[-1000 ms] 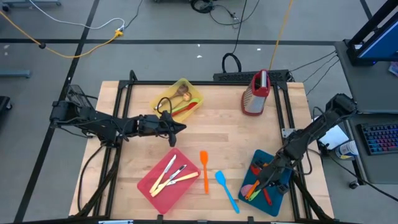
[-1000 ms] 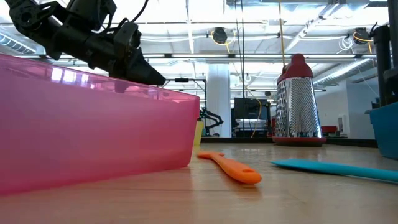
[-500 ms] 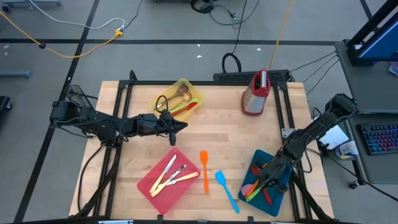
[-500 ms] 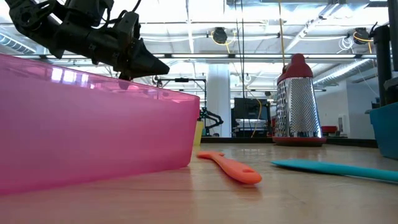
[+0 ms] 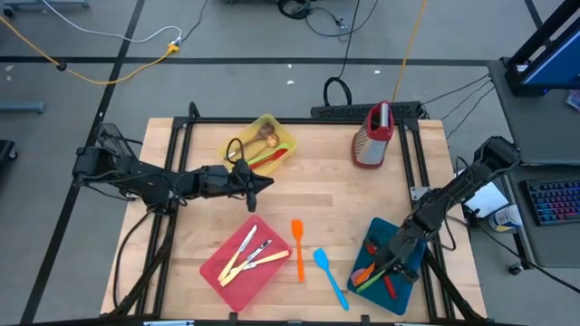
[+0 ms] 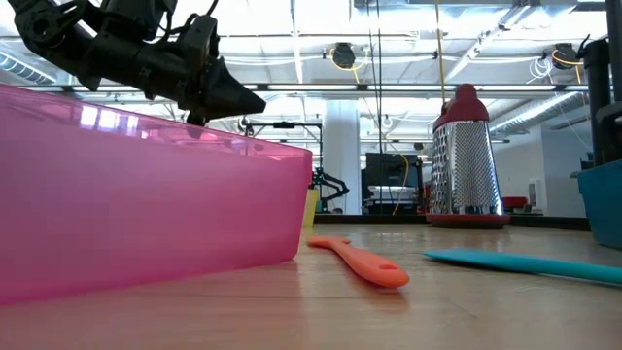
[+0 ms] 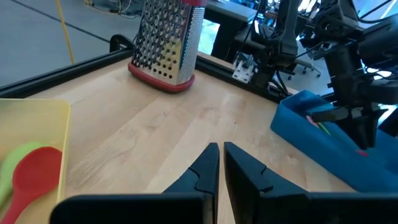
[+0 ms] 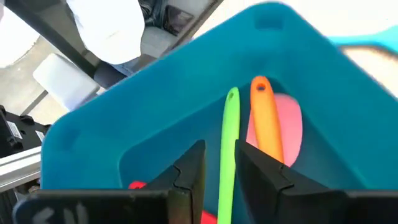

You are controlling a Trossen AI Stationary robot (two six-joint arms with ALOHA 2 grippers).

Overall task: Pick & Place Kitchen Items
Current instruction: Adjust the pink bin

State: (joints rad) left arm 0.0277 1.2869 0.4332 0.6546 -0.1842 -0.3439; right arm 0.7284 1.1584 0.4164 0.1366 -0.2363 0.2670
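Observation:
My right gripper [image 8: 221, 148] hangs open over the blue tray [image 8: 186, 81] at the table's near right [image 5: 410, 290]. A green utensil [image 8: 230, 124] lies between its fingers. The utensil's far end rests in the tray beside an orange one [image 8: 266, 118] and a pink one [image 8: 291, 127]. My left gripper [image 5: 265, 184] is shut and holds nothing. It hovers nearly level between the yellow tray [image 5: 272, 119] and the pink tray [image 5: 263, 276]. An orange spatula [image 5: 296, 246] and a blue spatula [image 5: 330, 276] lie flat on the table. My right gripper's fingers [image 8: 193, 168] stand on either side of the green utensil's handle [image 8: 226, 162], along its length. A gap shows on one side. On the other side I cannot tell whether the finger touches the handle.
A metal grater [image 5: 373, 136] with red trim stands at the far right. The pink tray holds pale-handled cutlery [image 5: 249, 256]. In the yellow tray lie red and green spoons [image 5: 269, 156]. Bare wood shows in the middle of the table [image 5: 326, 195].
My left gripper has risen a little, its shut fingers still nearly level, without moving sideways.

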